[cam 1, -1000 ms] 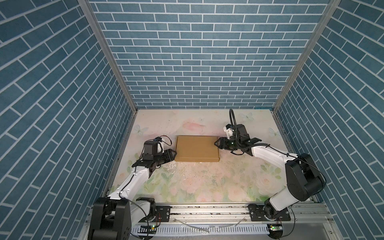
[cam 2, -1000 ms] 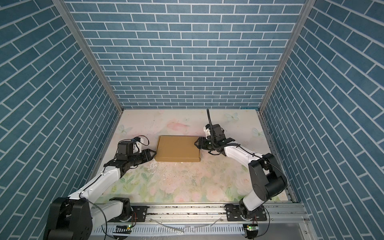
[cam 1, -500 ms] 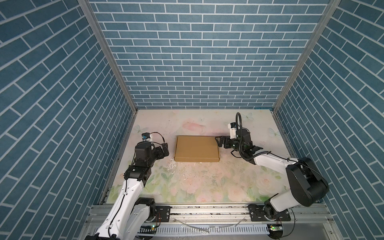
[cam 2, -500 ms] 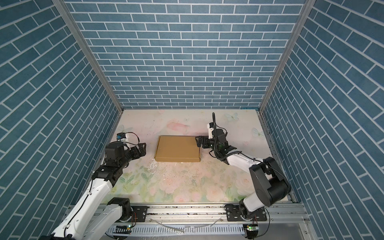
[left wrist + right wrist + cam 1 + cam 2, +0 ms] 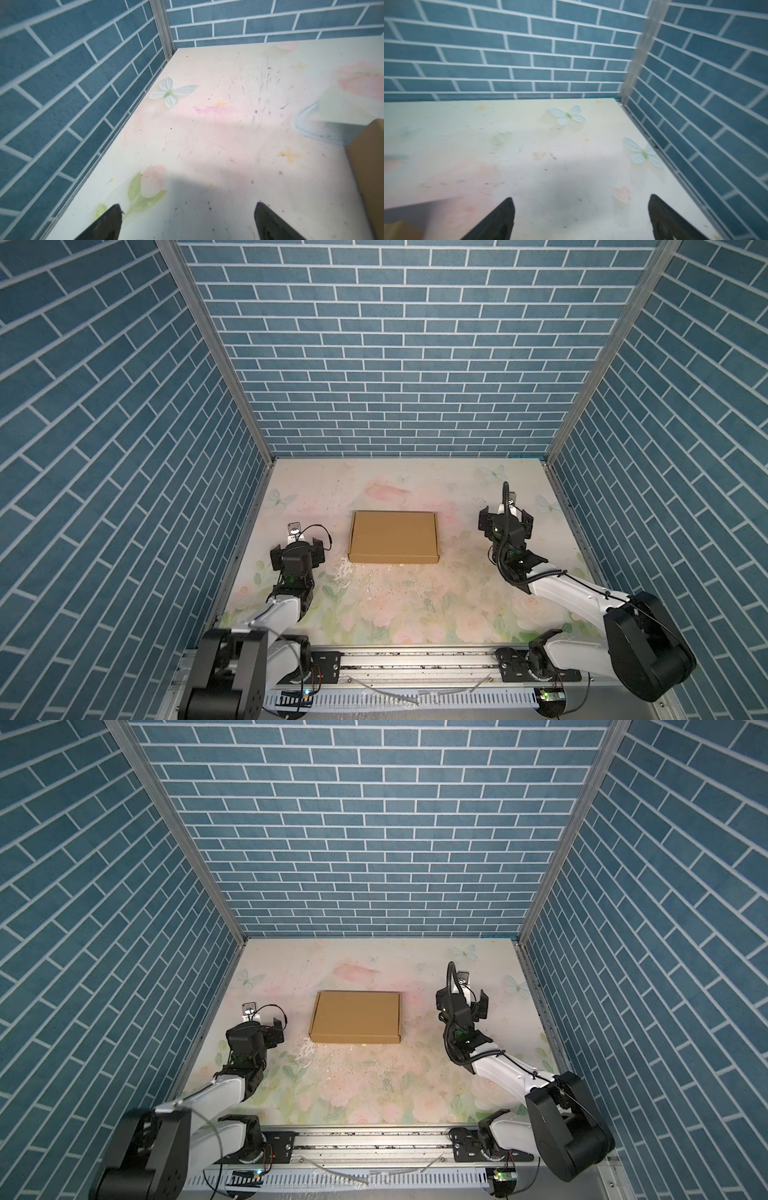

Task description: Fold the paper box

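Observation:
The paper box (image 5: 393,542) (image 5: 356,1016) is a plain brown cardboard mailer, folded shut and lying flat in the middle of the floral table in both top views. My left gripper (image 5: 297,552) (image 5: 262,1032) hovers left of it, open and empty, well apart from the box. My right gripper (image 5: 505,521) (image 5: 461,1003) stands to its right, also open and empty, with a wide gap to the box. In the left wrist view the open gripper (image 5: 187,207) shows bare table between its fingertips, with a box corner (image 5: 369,166) to one side. The right wrist view also shows an open gripper (image 5: 581,198).
Blue brick-pattern walls (image 5: 399,348) close the table in at the back and on both sides. A metal rail (image 5: 415,659) carrying the arm bases runs along the front. The floral table cover (image 5: 395,605) is scuffed and speckled.
Both grippers have left the box's side edges and opened wide. The left one has drawn back to the left and the right one out to the right. The box has stayed put.

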`<act>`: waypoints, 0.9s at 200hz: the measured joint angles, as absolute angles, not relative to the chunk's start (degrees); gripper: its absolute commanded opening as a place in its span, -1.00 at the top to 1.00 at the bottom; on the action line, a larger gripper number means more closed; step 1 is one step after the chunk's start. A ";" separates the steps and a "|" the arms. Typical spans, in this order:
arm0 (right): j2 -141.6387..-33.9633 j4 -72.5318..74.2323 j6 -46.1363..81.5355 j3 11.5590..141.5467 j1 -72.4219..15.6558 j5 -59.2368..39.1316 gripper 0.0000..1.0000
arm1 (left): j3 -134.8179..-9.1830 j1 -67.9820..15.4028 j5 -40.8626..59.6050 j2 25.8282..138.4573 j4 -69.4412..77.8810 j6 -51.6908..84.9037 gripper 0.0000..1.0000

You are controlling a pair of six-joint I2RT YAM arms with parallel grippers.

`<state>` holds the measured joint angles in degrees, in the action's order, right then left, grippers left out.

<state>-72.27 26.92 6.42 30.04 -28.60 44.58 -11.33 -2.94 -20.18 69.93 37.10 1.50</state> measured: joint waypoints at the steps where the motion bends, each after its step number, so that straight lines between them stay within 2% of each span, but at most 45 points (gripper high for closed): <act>1: -72.27 26.96 6.33 29.98 -28.56 44.75 -0.98 | -11.40 -2.83 -20.03 70.57 37.71 1.52 -0.99; 45: -70.91 31.51 0.60 25.23 -25.15 48.53 -0.98 | -15.97 -1.30 -14.37 86.85 52.66 0.54 -0.99; 85: -73.21 38.26 -1.87 20.03 -20.10 47.64 -0.98 | -15.75 -1.15 -12.21 87.22 58.67 0.34 -0.99; 151: -88.36 57.74 -7.31 17.43 -16.36 39.66 -0.98 | -19.75 -1.15 -8.67 87.24 54.87 -1.06 -0.99; 180: -88.49 60.90 -7.33 17.23 -14.11 36.64 -0.98 | -19.73 -1.13 -8.69 87.24 54.72 -1.06 -0.99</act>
<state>-88.49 60.90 -7.33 17.23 -14.11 36.64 -19.73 -1.13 -8.69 87.24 54.72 -1.06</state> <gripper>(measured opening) 0.991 0.996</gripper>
